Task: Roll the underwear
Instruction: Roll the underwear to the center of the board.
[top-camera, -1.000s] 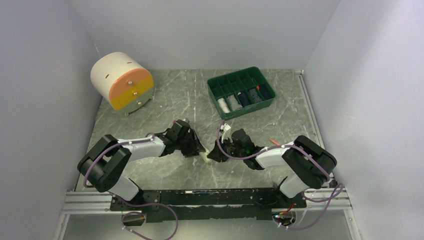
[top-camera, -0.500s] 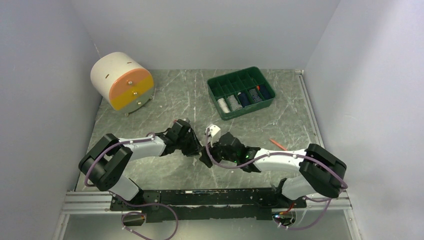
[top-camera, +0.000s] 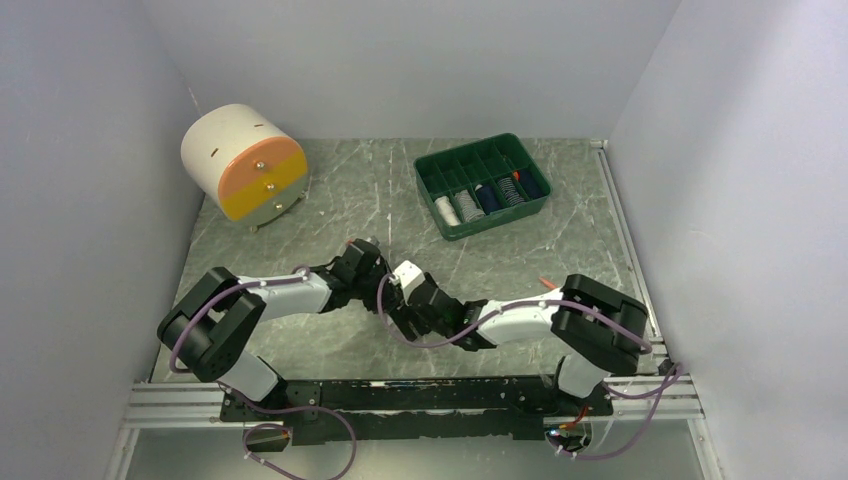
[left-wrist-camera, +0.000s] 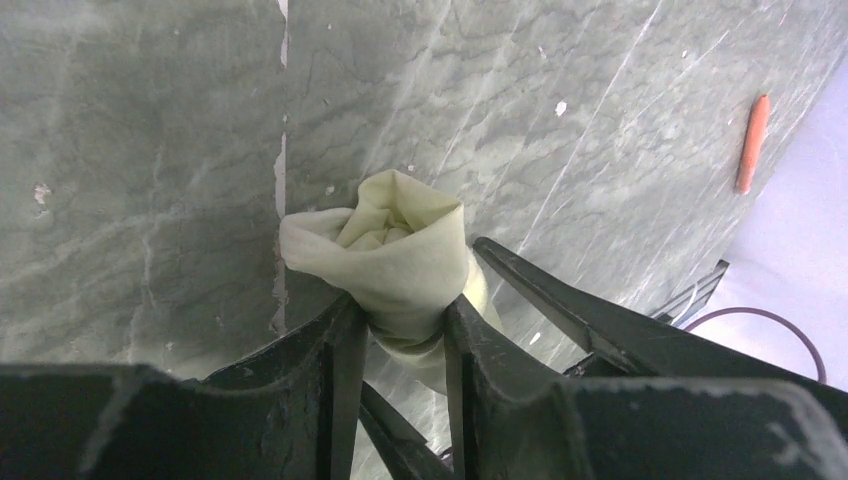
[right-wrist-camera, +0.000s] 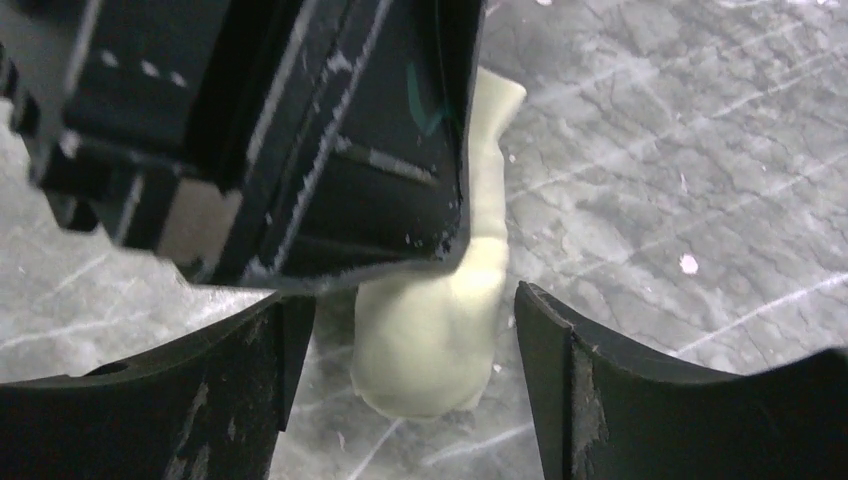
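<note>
A robot lab cell. Plain grey walls (top-camera: 400, 70) box in the marbled table (top-camera: 540, 262) under the fingers (left-wrist-camera: 336, 392) of two bolted arms (top-camera: 285, 291).

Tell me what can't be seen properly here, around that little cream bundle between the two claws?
- Left wrist view: the lower end of the underwear is buried between the closed fingers of the left gripper.
- Right wrist view: the left gripper's black body, above the open right gripper, covers its upper part.
- Top view: both grippers cover it entirely.
- Top view: the contents of the green tray are too small to identify.
</note>
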